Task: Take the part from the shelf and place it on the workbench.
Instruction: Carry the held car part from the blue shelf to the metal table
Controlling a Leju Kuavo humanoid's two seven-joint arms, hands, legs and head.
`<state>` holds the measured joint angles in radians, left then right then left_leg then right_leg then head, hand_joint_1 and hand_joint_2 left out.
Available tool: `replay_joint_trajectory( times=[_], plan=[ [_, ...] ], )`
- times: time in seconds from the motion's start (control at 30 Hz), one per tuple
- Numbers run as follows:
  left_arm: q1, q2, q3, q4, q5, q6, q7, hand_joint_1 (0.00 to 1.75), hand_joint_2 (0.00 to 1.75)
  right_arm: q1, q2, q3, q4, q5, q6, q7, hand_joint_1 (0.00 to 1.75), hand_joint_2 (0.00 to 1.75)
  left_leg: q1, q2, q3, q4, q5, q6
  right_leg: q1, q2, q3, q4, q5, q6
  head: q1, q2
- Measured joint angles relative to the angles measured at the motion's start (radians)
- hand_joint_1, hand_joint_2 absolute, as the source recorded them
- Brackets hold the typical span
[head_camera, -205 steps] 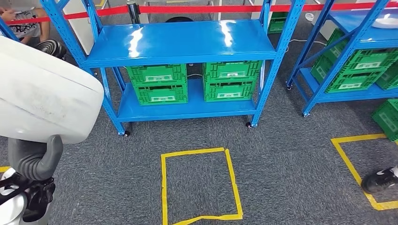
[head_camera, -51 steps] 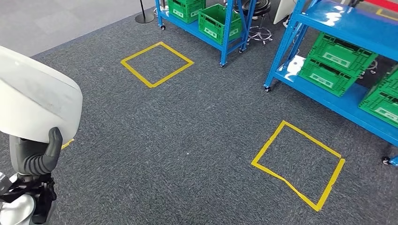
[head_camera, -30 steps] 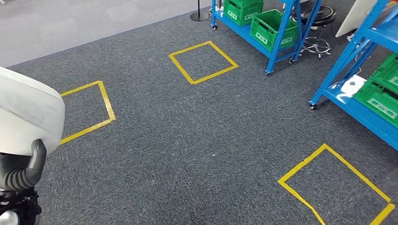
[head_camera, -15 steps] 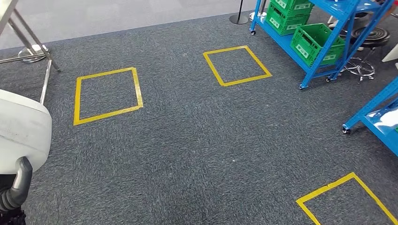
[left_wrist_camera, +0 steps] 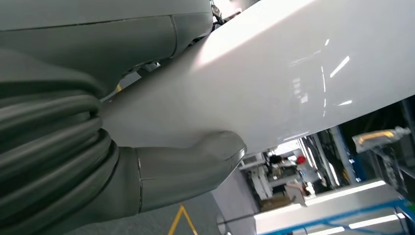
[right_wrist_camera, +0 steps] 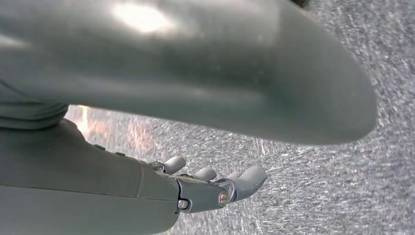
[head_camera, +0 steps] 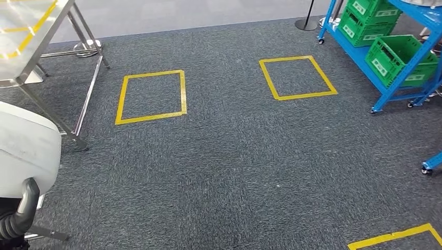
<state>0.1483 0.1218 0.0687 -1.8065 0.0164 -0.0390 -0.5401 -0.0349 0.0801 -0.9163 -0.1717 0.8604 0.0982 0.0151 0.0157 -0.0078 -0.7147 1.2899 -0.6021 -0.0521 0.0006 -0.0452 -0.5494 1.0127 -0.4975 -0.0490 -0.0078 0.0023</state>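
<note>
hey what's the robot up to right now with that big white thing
The robot is carrying a large white part in its left hand, thumb pressed against it. Its right hand hangs over the grey carpet, fingers apart, holding nothing. A steel workbench stands ahead on the left, near a yellow taped square. The blue shelf with green crates is off to the right. The part is not yet set down.

The robot's left hand (left_wrist_camera: 147, 181), a grey ribbed cover with a thick grey thumb, grips a large smooth white curved part (left_wrist_camera: 293, 68), the thumb pressed flat against its underside. In the head view that hand (head_camera: 18, 219) sits low at the left edge beneath the white shell. The right hand (right_wrist_camera: 205, 188) holds nothing, its grey fingers (right_wrist_camera: 247, 178) extended and slightly apart.
</note>
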Motion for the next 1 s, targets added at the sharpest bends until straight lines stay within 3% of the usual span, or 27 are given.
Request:
replay_joint_trajectory(
  times=[0.03, 0.07, 0.13, 0.2, 0.23, 0.3, 0.33, 0.37, 0.43, 0.47, 0.5, 0.53, 0.57, 0.67, 0.73, 0.8, 0.83, 0.9, 0.93, 1.0],
  plan=[
    [-0.001, -0.001, 0.000, 0.003, 0.004, -0.001, 0.001, 1.75, 1.75, 0.000, 0.000, 0.000, 0.000, 0.000, 0.000, 0.000, 0.00, 0.00, 0.000, 0.003, 0.002, 0.004, 0.007, -0.002, 0.000, -0.015, 0.000, 0.000, -0.001, 0.001, 0.000, 0.000],
    [-0.004, -0.001, 0.000, 0.006, 0.007, -0.003, 0.001, 1.75, 1.75, 0.000, 0.000, 0.000, 0.000, 0.000, 0.000, 0.001, 0.00, 0.00, 0.001, 0.010, 0.027, -0.037, 0.033, -0.003, 0.001, -0.029, 0.001, 0.001, -0.002, 0.002, 0.000, 0.000],
    [-0.014, -0.001, 0.000, 0.012, 0.012, -0.006, 0.001, 1.75, 1.75, -0.001, 0.000, 0.000, 0.000, 0.000, 0.000, 0.005, 0.00, 0.00, -0.001, 0.052, 0.109, -0.179, 0.091, 0.002, 0.003, -0.053, 0.005, 0.003, -0.006, 0.008, 0.000, 0.000],
    [-0.023, -0.001, 0.000, 0.019, 0.016, -0.007, -0.001, 1.75, 1.75, -0.002, 0.000, 0.000, 0.000, 0.001, 0.000, 0.008, 0.00, 0.00, -0.004, 0.084, 0.154, -0.263, 0.116, 0.016, 0.007, -0.073, 0.010, 0.006, -0.012, 0.019, 0.002, 0.000],
    [-0.026, -0.001, 0.000, 0.022, 0.019, -0.008, -0.004, 1.75, 1.75, -0.002, 0.000, 0.000, 0.000, 0.000, 0.000, 0.008, 0.00, 0.00, -0.007, 0.084, 0.154, -0.269, 0.115, 0.025, 0.009, -0.082, 0.013, 0.007, -0.014, 0.025, 0.003, 0.000],
    [-0.029, -0.002, -0.001, 0.027, 0.022, -0.008, -0.013, 1.75, 1.75, -0.005, 0.000, 0.000, 0.000, -0.006, -0.001, 0.008, 0.00, 0.00, -0.007, 0.058, 0.150, -0.270, 0.119, 0.038, 0.007, -0.097, 0.019, 0.008, -0.018, 0.037, 0.003, 0.000],
    [-0.032, -0.003, -0.001, 0.028, 0.022, -0.007, -0.017, 1.75, 1.75, -0.006, 0.000, 0.000, 0.000, -0.010, -0.002, 0.009, 0.00, 0.00, -0.005, 0.046, 0.150, -0.271, 0.122, 0.045, 0.004, -0.083, 0.018, 0.016, -0.026, 0.044, 0.004, 0.000],
    [-0.039, -0.004, -0.002, 0.031, 0.023, -0.009, -0.016, 1.75, 1.75, -0.007, 0.001, -0.001, 0.000, -0.014, -0.005, 0.012, 0.00, 0.00, -0.003, 0.033, 0.150, -0.273, 0.125, 0.051, 0.000, -0.055, 0.010, 0.040, -0.044, 0.051, 0.006, 0.000],
    [-0.061, -0.010, -0.010, 0.045, 0.028, -0.019, -0.004, 1.75, 1.75, -0.004, 0.003, -0.002, 0.000, -0.019, -0.012, 0.018, 0.00, 0.00, -0.001, 0.007, 0.149, -0.275, 0.130, 0.059, -0.005, 0.016, -0.038, 0.148, -0.104, 0.059, 0.011, 0.000],
    [-0.071, -0.013, -0.018, 0.056, 0.031, -0.026, 0.004, 1.75, 1.75, -0.002, 0.004, -0.003, 0.000, -0.022, -0.014, 0.019, 0.00, 0.00, -0.001, -0.008, 0.146, -0.274, 0.131, 0.061, -0.006, 0.033, -0.072, 0.216, -0.134, 0.060, 0.012, 0.000],
    [-0.077, -0.016, -0.026, 0.067, 0.033, -0.033, 0.007, 1.75, 1.75, 0.000, 0.004, -0.004, 0.000, -0.025, -0.014, 0.017, 0.00, 0.00, -0.002, -0.023, 0.144, -0.273, 0.131, 0.062, -0.006, 0.040, -0.101, 0.269, -0.150, 0.060, 0.013, 0.000],
    [-0.079, -0.017, -0.033, 0.076, 0.033, -0.036, 0.005, 1.75, 1.75, 0.001, 0.005, -0.005, 0.000, -0.029, -0.014, 0.014, 0.00, 0.00, -0.002, -0.038, 0.143, -0.271, 0.132, 0.062, -0.005, 0.043, -0.115, 0.288, -0.145, 0.058, 0.013, 0.000],
    [-0.081, -0.018, -0.038, 0.084, 0.032, -0.038, 0.001, 1.75, 1.75, 0.001, 0.005, -0.007, 0.000, -0.031, -0.014, 0.010, 0.00, 0.00, -0.003, -0.052, 0.142, -0.269, 0.132, 0.061, -0.005, 0.046, -0.111, 0.270, -0.122, 0.056, 0.013, 0.000],
    [-0.086, -0.021, -0.048, 0.098, 0.037, -0.039, -0.008, 1.75, 1.75, 0.001, 0.006, -0.012, 0.000, -0.030, -0.013, 0.000, 0.00, 0.00, -0.002, -0.090, 0.141, -0.264, 0.132, 0.053, -0.005, 0.084, -0.031, 0.079, -0.021, 0.045, 0.013, 0.000],
    [-0.085, -0.023, -0.049, 0.101, 0.045, -0.035, -0.006, 1.75, 1.75, 0.000, 0.007, -0.013, 0.000, -0.019, -0.011, -0.001, 0.00, 0.00, -0.001, -0.110, 0.136, -0.265, 0.134, 0.040, -0.001, 0.103, -0.005, 0.019, -0.004, 0.041, 0.013, 0.000],
    [-0.075, -0.023, -0.048, 0.096, 0.048, -0.030, -0.004, 1.75, 1.75, -0.001, 0.008, -0.013, 0.000, -0.009, -0.009, -0.005, 0.00, 0.00, 0.000, -0.128, 0.130, -0.270, 0.140, 0.025, 0.001, 0.087, -0.004, 0.013, -0.001, 0.033, 0.013, 0.000],
    [-0.066, -0.022, -0.045, 0.090, 0.046, -0.027, -0.005, 1.75, 1.75, -0.002, 0.009, -0.013, 0.000, -0.007, -0.008, -0.009, 0.00, 0.00, 0.000, -0.120, 0.127, -0.268, 0.137, 0.020, 0.000, 0.076, -0.002, 0.009, 0.002, 0.026, 0.013, 0.000],
    [-0.052, -0.021, -0.038, 0.076, 0.042, -0.023, -0.009, 1.75, 1.75, -0.001, 0.010, -0.013, 0.000, -0.007, -0.009, -0.019, 0.00, 0.00, -0.003, -0.065, 0.100, -0.215, 0.100, 0.012, -0.004, 0.051, 0.000, 0.000, 0.006, 0.010, 0.009, 0.000],
    [-0.046, -0.020, -0.033, 0.071, 0.042, -0.022, -0.010, 1.75, 1.75, 0.000, 0.010, -0.013, 0.000, -0.007, -0.009, -0.022, 0.00, 0.00, -0.004, -0.031, 0.075, -0.159, 0.067, 0.009, -0.003, 0.037, 0.000, -0.002, 0.006, 0.005, 0.007, 0.000],
    [-0.036, -0.020, -0.023, 0.065, 0.042, -0.021, -0.012, 1.75, 1.75, 0.003, 0.010, -0.013, 0.000, -0.004, -0.009, -0.019, 0.00, 0.00, -0.003, -0.005, 0.015, -0.031, 0.007, 0.001, -0.002, 0.008, -0.001, -0.001, 0.004, 0.000, 0.004, 0.000]
  ],
)
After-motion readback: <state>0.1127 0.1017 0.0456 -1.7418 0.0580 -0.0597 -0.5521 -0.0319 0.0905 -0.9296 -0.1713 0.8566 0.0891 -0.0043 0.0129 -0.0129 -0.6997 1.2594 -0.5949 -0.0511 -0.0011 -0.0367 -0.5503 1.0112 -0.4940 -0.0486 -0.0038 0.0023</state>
